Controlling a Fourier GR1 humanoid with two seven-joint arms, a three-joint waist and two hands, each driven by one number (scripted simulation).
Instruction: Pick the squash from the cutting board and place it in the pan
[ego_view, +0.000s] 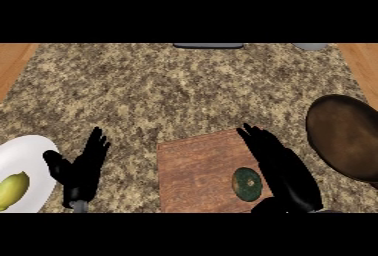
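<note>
**Head view, looking steeply down on the counter (162, 90).** The squash (247, 183), a small dark-green round, lies on the cutting board (196, 170) near its right edge. My right hand (284, 172) stretches out just to the right of it. The fingers are straight and close together, point away from me along the board's edge, and hold nothing. From this angle I cannot tell whether the side of the hand touches the squash or only hangs beside it. The pan (343, 135), dark brown, sits on the counter to the right of the board, near it but apart. My left hand (80, 175) rests open, fingers up, left of the board. It is beside a white plate (29, 155) bearing a yellow-green fruit (11, 190) and has no part in this step.

**Step in hand, as I judge it: the approach to the grasp.** To do it well, I should shift the palm leftward until the squash sits between thumb and fingers. Then I lower and curl round its widest part, since a round thing will likely roll out of a shallow pinch. I should lift straight up before swinging right, so the squash passes over the pan's rim, and open the fingers only when it is low inside.
</note>
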